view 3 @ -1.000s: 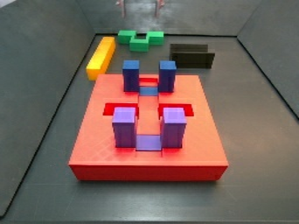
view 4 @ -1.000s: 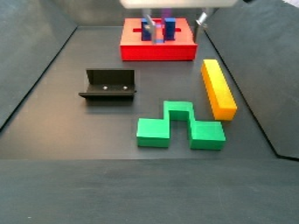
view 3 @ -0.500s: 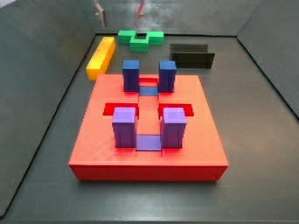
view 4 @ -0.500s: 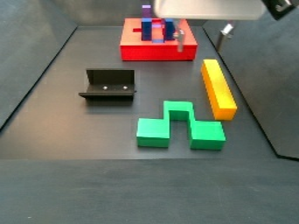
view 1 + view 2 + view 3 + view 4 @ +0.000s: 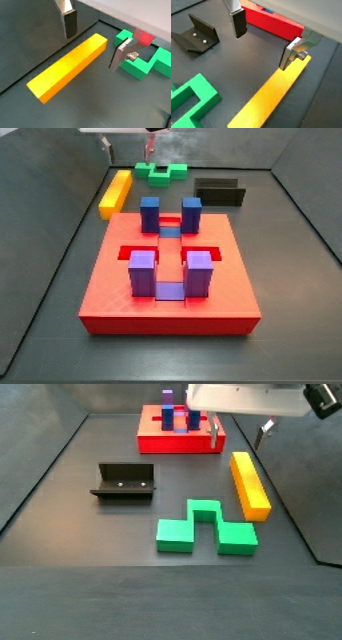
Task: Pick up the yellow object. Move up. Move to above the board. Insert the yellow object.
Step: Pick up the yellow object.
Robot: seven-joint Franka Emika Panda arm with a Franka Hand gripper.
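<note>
The gripper is hanging above the dark floor with its two silver fingers spread wide and nothing lying between them; in a wrist view one finger is standing over the end of the yellow object, apart from it. The yellow object is lying flat on the floor along the side wall, between the board and the green notched block, touching neither in a side view. In a side view the gripper's fingers are showing beside the board's near corner, under the pale wrist housing. The board is sitting flat, carrying upright blue and purple posts. The fixture is standing on the floor well apart from the yellow object.
</note>
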